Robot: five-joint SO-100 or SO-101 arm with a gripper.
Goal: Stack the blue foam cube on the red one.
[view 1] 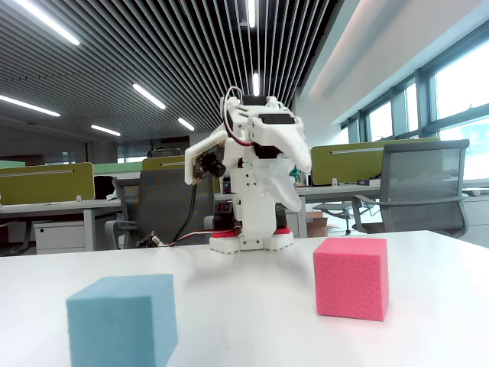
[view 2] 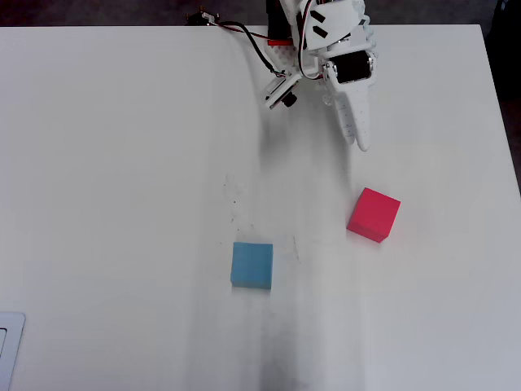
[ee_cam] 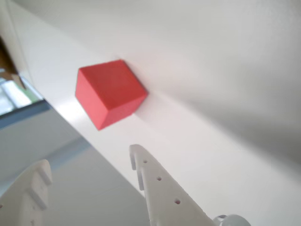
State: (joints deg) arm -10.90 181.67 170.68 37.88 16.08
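The blue foam cube (view 2: 251, 265) sits on the white table (view 2: 122, 163) near the middle; in the fixed view (view 1: 122, 319) it is at the front left. It is out of the wrist view. The red cube (view 2: 374, 215) lies to its right, also seen in the fixed view (view 1: 351, 277) and the wrist view (ee_cam: 110, 96). My gripper (view 2: 361, 140) hangs raised near the arm base, behind the red cube and apart from both cubes. It is open and empty in the wrist view (ee_cam: 89, 160) and the fixed view (view 1: 299, 183).
The arm's base (view 2: 285, 32) stands at the table's far edge with cables (view 2: 236, 31) beside it. A pale object's corner (view 2: 8, 350) shows at the lower left edge of the overhead view. Office chairs (view 1: 420, 183) and desks stand beyond the table.
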